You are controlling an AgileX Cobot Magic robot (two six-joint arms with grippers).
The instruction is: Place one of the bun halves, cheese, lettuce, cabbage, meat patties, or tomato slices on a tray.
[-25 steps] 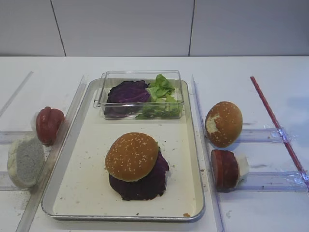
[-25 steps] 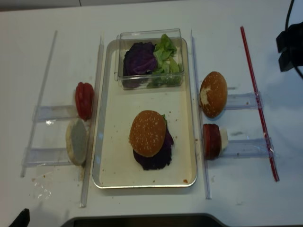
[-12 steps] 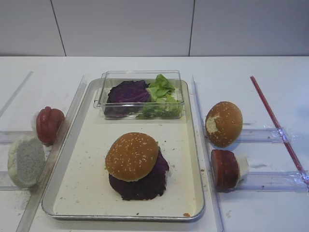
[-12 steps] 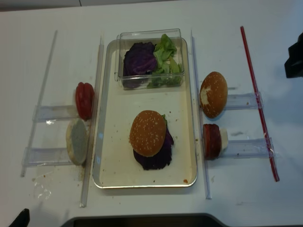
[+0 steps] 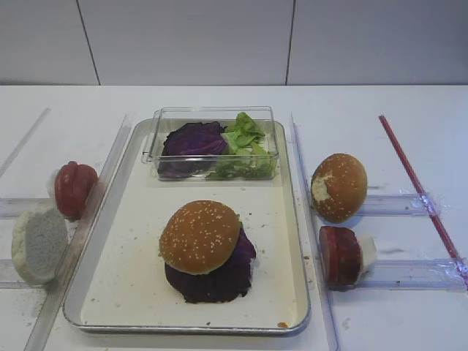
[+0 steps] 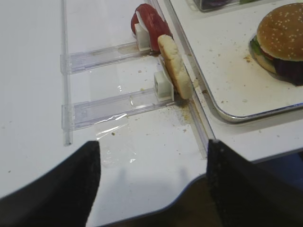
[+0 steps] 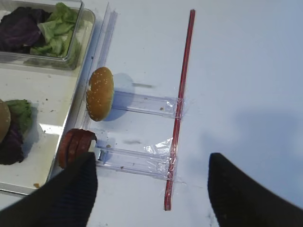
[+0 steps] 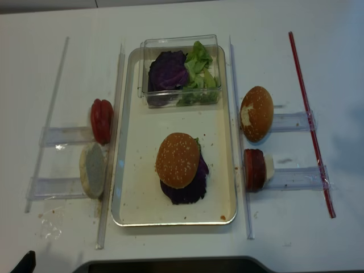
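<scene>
I see the tray (image 5: 296,241) in the middle of the surface (image 5: 380,110), with a sesame bun top (image 5: 200,236) capping a stack on purple cabbage (image 5: 219,281) near its front edge. At the tray's rear edge, a clear box (image 5: 212,143) holds more cabbage and lettuce (image 5: 245,142). Both wrist views show the right jaws (image 7: 151,189) and left jaws (image 6: 151,175) spread wide, empty, above the surface beside the tray.

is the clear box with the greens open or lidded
Open, as far as the pictures show: the clear box has no visible lid, and lettuce pokes above its rim beside the cabbage.
</scene>
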